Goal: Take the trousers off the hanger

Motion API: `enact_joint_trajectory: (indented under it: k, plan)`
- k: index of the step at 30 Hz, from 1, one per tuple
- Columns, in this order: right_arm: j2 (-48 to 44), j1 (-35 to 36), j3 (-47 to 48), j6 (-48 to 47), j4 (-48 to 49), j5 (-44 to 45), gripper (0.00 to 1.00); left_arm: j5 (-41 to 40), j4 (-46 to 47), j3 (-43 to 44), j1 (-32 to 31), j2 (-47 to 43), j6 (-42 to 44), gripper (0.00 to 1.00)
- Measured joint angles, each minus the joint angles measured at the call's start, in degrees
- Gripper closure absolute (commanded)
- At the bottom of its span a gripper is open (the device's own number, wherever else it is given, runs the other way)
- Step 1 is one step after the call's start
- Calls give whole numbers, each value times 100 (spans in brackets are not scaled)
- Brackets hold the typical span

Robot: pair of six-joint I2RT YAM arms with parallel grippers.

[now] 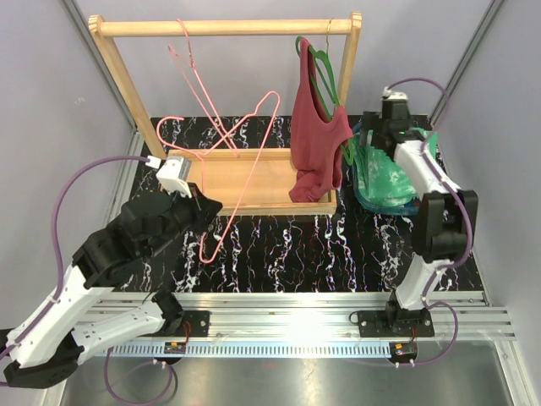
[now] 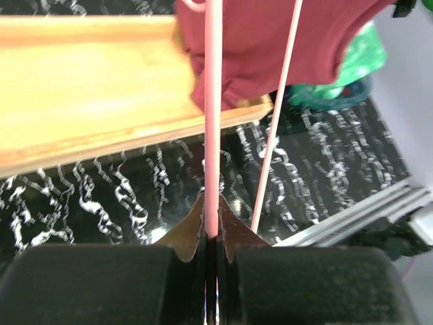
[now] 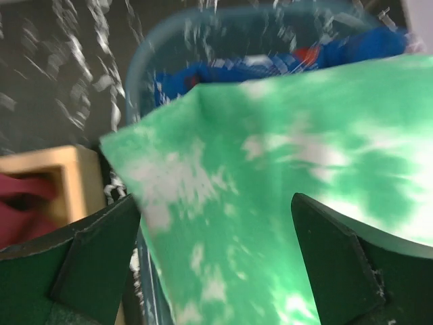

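Two pairs of trousers, the green pair [image 1: 385, 182] and the blue pair [image 3: 223, 71], share one basket [image 3: 143, 61] by the right edge of the desk [image 1: 338, 245]. One tank top [image 1: 317, 139]. Three hangers: rear pink hanger [image 1: 193, 63], front pink hanger [image 1: 245, 182], green hanger [image 1: 324, 68]. One wooden rack [image 1: 228, 28]. Two pincers: left pincer [image 2: 211, 211], right pincer [image 3: 216, 257].

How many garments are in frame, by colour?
maroon tank top: 1
green trousers: 1
blue trousers: 1
Total: 3
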Motion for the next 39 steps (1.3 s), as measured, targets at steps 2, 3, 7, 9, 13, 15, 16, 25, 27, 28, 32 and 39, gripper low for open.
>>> enact_joint_trajectory:
  k: [2,3,7,9,13,15,16,25,27,28,32,39]
  plan:
    - [-426,-278,-9,212,-114,-470,0,136,-11,192,-2,42,48,100]
    - [-603,-404,-20,286,-111,-595,1,254,-31,308,0,68,72,100]
    - [-1049,-905,-35,507,96,-866,1,564,-122,774,-2,199,140,100]
    - [-881,-1043,-39,551,249,-874,0,566,-192,1099,-2,339,168,100]
    - [90,-1047,-127,616,404,-1119,0,304,-356,1998,-2,802,238,100]
    - [599,-1038,-179,651,461,-1163,1,72,-481,2485,0,1180,282,100]
    - [852,-1038,-203,688,527,-1167,1,-44,-514,2719,0,1388,302,100]
    - [970,-1034,131,997,149,-1158,1,-516,-662,3283,-2,2907,273,100]
    - [732,-1034,162,1130,-177,-1137,0,-605,-774,3246,4,3016,234,100]
    - [553,-1034,199,1200,-376,-1126,1,-654,-831,3246,35,3051,223,100]
    - [-601,-1034,258,1421,-741,-1115,0,-857,-975,3373,192,3141,166,100]
    - [-3032,-1043,310,1515,-678,-1578,0,-1191,-1421,3792,227,3311,245,100]
